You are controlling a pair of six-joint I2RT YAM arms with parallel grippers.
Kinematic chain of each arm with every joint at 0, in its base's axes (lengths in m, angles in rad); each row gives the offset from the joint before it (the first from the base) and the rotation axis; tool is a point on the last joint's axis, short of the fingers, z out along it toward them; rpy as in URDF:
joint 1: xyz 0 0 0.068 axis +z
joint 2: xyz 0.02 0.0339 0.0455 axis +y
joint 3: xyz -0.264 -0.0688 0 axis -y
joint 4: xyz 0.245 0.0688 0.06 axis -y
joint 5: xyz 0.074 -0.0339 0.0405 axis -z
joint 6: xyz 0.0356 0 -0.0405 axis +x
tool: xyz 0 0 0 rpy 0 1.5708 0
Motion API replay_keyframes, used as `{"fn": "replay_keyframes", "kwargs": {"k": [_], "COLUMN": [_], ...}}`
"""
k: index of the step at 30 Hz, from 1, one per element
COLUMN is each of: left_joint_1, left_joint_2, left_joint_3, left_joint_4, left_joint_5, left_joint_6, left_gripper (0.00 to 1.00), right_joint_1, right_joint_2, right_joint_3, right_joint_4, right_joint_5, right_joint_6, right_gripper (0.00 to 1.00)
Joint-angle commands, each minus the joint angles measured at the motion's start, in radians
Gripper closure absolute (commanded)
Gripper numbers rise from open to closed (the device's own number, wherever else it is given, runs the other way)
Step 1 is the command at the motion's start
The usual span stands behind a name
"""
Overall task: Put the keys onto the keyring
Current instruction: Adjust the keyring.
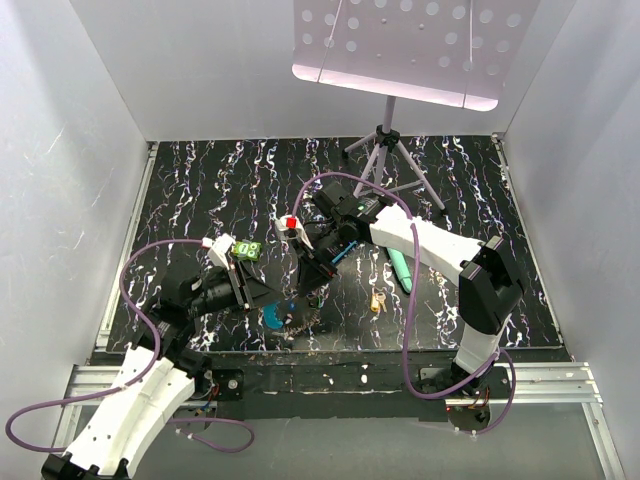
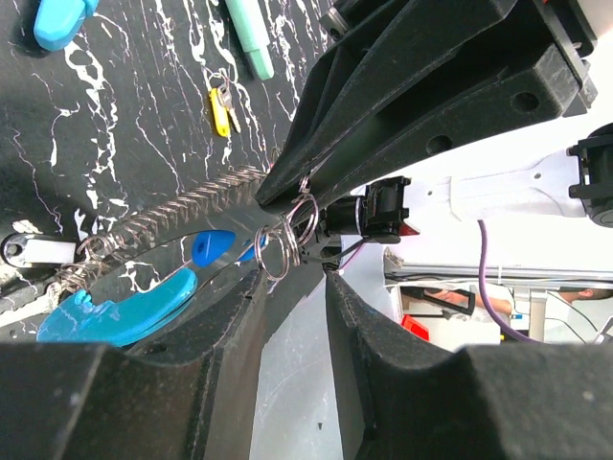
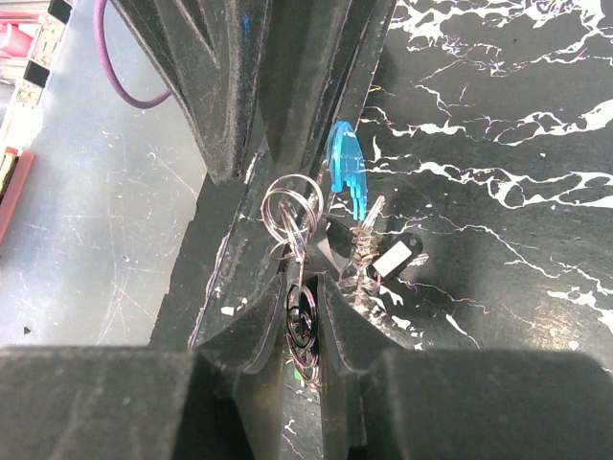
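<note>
The keyring (image 2: 168, 218), a grey chain-like loop with a bright blue section (image 2: 115, 311), hangs from my right gripper above the table. A blue key head (image 2: 211, 246) sits on it. My left gripper (image 2: 297, 273) is closed to a narrow gap, with small split rings (image 2: 287, 230) of the keyring at its tips. My right gripper (image 3: 305, 287) is shut on a cluster of split rings (image 3: 302, 326), with a bit of green below; it meets the left gripper (image 1: 265, 292) tip to tip. A yellow key (image 1: 377, 302) lies apart on the table (image 2: 220, 107).
A teal stick (image 1: 400, 268) lies right of the grippers, also in the left wrist view (image 2: 251, 38). A black tag with a white label (image 3: 395, 257) hangs on the loop. A music stand's tripod (image 1: 385, 150) stands at the back. White walls enclose the table.
</note>
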Motion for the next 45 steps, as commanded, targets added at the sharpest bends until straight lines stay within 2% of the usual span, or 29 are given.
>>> {"fn": "replay_keyframes", "kwargs": {"k": [1,7,14,19,25,29,33,37,45], "left_joint_1": [0.0,0.0,0.0,0.0,0.0,0.0,0.0,0.0,0.0], "left_joint_2": [-0.012,-0.036,-0.104,-0.093,-0.067,-0.088,-0.151,-0.177,-0.131], "left_joint_3": [-0.019,-0.066,-0.161,-0.193,-0.23,-0.217,-0.148,-0.083,-0.034], "left_joint_4": [0.066,0.109,0.31,0.454,0.634,0.539,0.282,0.102,0.011], "left_joint_5": [0.022,-0.019,-0.048,-0.036,-0.012,-0.013,-0.064,-0.094,-0.107], "left_joint_6": [-0.027,-0.107,-0.257,-0.314,-0.385,-0.354,-0.241,-0.133,-0.052], "left_gripper": [0.7,0.67,0.63,0.59,0.58,0.59,0.58,0.58,0.58], "right_joint_1": [0.003,0.003,0.003,0.002,0.002,0.002,0.0,0.0,0.0], "right_joint_2": [-0.003,-0.005,-0.005,-0.003,-0.005,-0.006,-0.008,-0.005,-0.005], "right_joint_3": [0.018,0.016,0.016,0.016,0.016,0.016,0.015,0.016,0.018], "right_joint_4": [0.021,0.021,0.024,0.024,0.024,0.024,0.026,0.024,0.023], "right_joint_5": [-0.055,-0.054,-0.057,-0.058,-0.057,-0.057,-0.058,-0.062,-0.06], "right_joint_6": [0.011,0.013,0.014,0.016,0.016,0.016,0.016,0.019,0.02], "right_gripper": [0.93,0.93,0.93,0.93,0.93,0.93,0.93,0.93,0.93]}}
